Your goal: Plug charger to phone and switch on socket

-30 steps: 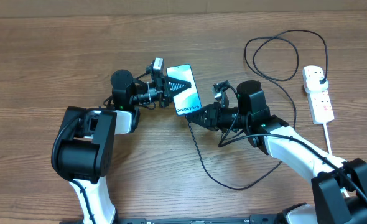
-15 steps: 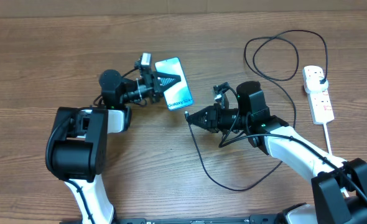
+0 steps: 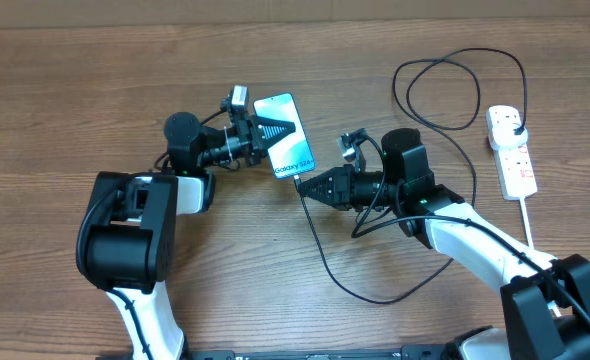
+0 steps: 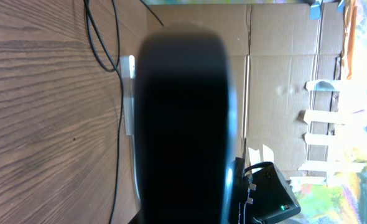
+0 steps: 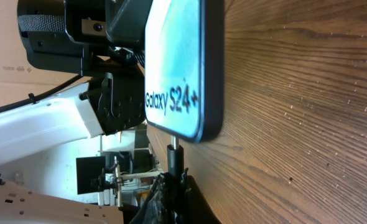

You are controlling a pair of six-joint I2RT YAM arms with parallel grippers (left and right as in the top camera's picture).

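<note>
A brown wood-grain table seen from above, with plain cardboard along its far edge. Left of centre, the left gripper, black with tapered fingers, is clamped on the phone. The phone is a slim rectangular slab with rounded corners, a dark glossy rim and a smooth pale cyan screen. Dark print on the screen reads "Galaxy S24+". The right wrist view shows the phone tilted, with its edge well above the wood.

Just right of it, the right gripper, a black pointed pair of fingers, is pinched tight on the charger behind its small connector. The short metal tip sits right at the phone's near short edge; whether it has entered the port cannot be told. The thin black cable trails toward the near side, then loops on the far right.

At the far right lies the socket, a white oblong plastic strip with reddish markings, a black plug in its far end and a white cord at its near end.
</note>
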